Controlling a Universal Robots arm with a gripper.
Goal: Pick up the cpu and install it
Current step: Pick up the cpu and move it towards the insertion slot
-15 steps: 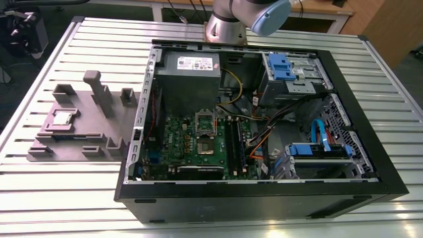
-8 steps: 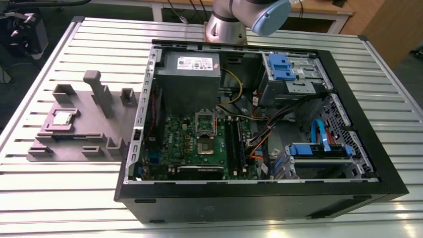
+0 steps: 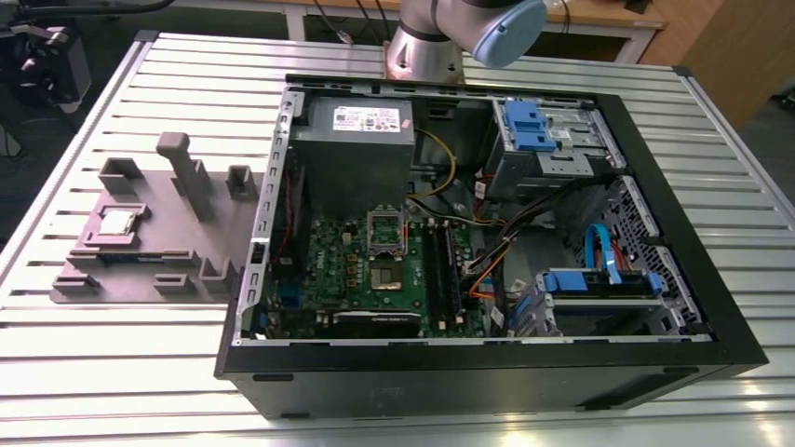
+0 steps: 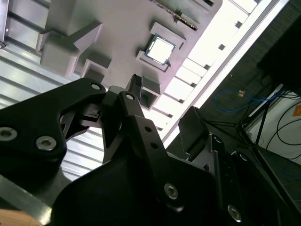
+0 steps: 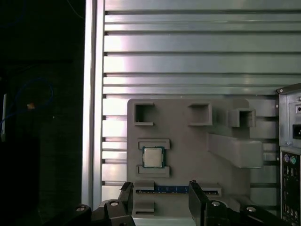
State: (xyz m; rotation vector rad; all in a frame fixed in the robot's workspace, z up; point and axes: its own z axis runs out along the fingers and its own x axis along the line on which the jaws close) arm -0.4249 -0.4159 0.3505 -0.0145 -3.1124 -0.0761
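Claw [image 5: 160, 200] hangs spread and empty over the grey fixture [image 5: 188, 150] on the tabletop [image 5: 188, 47]. The cpu [image 5: 152, 157] lies flat in the fixture's recess, probably to keep it square for gripping, well apart from the open computer case [image 3: 435, 372].

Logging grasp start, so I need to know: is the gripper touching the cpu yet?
Apart. In the first wrist view the cpu lies in its grey fixture pocket, with bare fixture showing between it and the open gripper.
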